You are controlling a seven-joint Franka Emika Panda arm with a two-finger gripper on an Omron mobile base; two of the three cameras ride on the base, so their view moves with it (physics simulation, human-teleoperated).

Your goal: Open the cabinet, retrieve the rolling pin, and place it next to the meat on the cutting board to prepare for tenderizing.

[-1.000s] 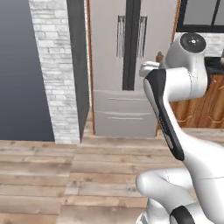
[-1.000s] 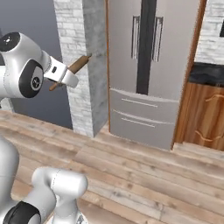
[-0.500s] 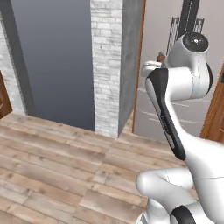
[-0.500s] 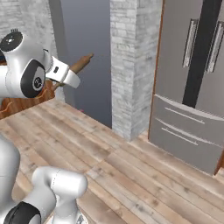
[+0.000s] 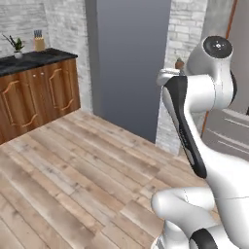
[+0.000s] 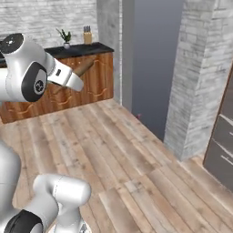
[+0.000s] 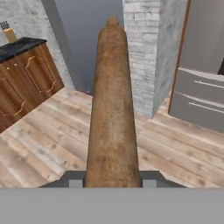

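- Gripping the slim brown wooden rolling pin (image 7: pixel 112 109), the jaws pinch its middle between them, 1 dark tip on each side at the bottom of the hand view.
- The far half of the rolling pin runs straight away from the hand, its narrower handle end pointing at the corner where the grey wall panel (image 7: pixel 89 39) meets the pale brick pillar (image 7: pixel 144 52).
- From the right base view, the rolling pin (image 6: pixel 84 67) sticks out of the white hand, raised well above the floor and tilted slightly upward.
- From the left base view, just the tip of the rolling pin (image 5: pixel 179 63) peeps out behind the white arm's upper link, beside the brick pillar (image 5: pixel 187 44).
- The light plank wood floor (image 6: pixel 118 154) stretches below, with nothing lying on it near the arm.
- A low reddish-brown wooden cabinet with carved arched doors (image 5: pixel 34 95) stands along the far wall at the left, under a dark top.
- On that dark top (image 6: pixel 79 49) stand a small green plant in a pot (image 6: pixel 66 37) and a tan knife block (image 6: pixel 87 35), side by side.
- To the right, the grey drawer fronts of a steel fridge (image 7: pixel 201 94) sit next to the brick pillar, with a thin brown wooden strip between them.
- A tiny pink speck (image 6: pixel 139 116) lies on the floor at the foot of the grey wall panel; what it is cannot be told.
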